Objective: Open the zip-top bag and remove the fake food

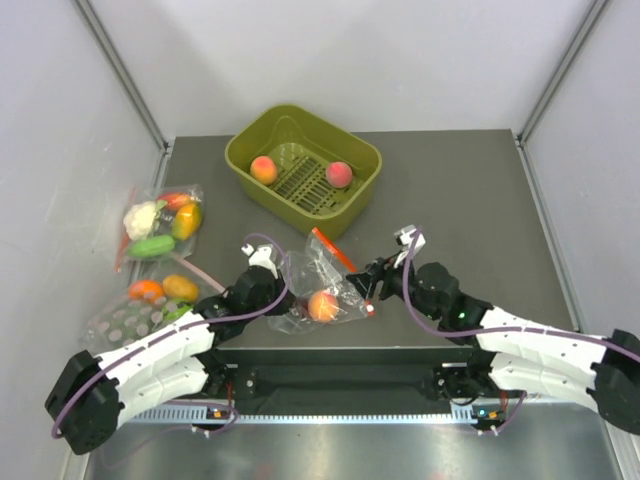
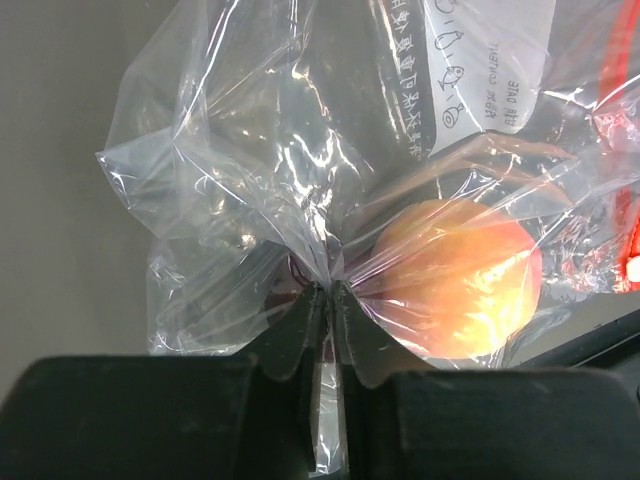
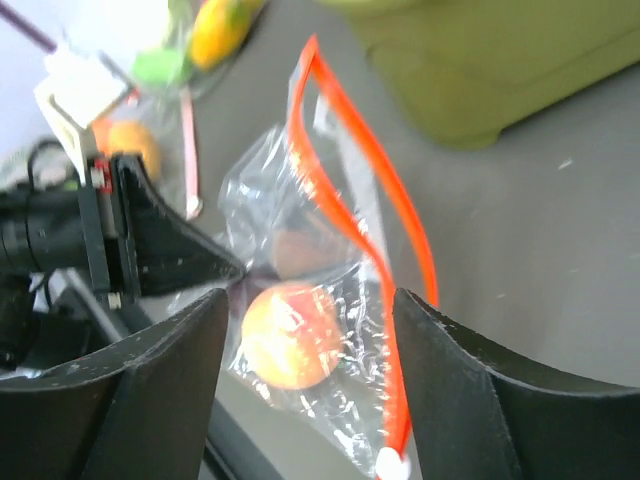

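The zip-top bag (image 1: 318,280) lies near the table's front edge, and the two sides of its orange-red zip strip (image 3: 350,210) stand apart. One fake food peach (image 1: 322,305) sits inside it, also seen through the plastic as the peach (image 2: 460,280) (image 3: 290,335). My left gripper (image 2: 328,288) (image 1: 283,292) is shut on a pinch of the bag's clear plastic (image 2: 280,150), just left of the peach. My right gripper (image 3: 308,295) (image 1: 365,290) stands open at the bag's right side, holding nothing, its fingers close to the zip strip. Two more peaches (image 1: 264,170) (image 1: 339,174) lie in the green basket (image 1: 250,150).
The green basket stands at the back middle of the table. Two other clear bags of food (image 1: 160,225) (image 1: 150,300) lie along the left edge. The zip-top bag rests close to the table's front edge, between both arms.
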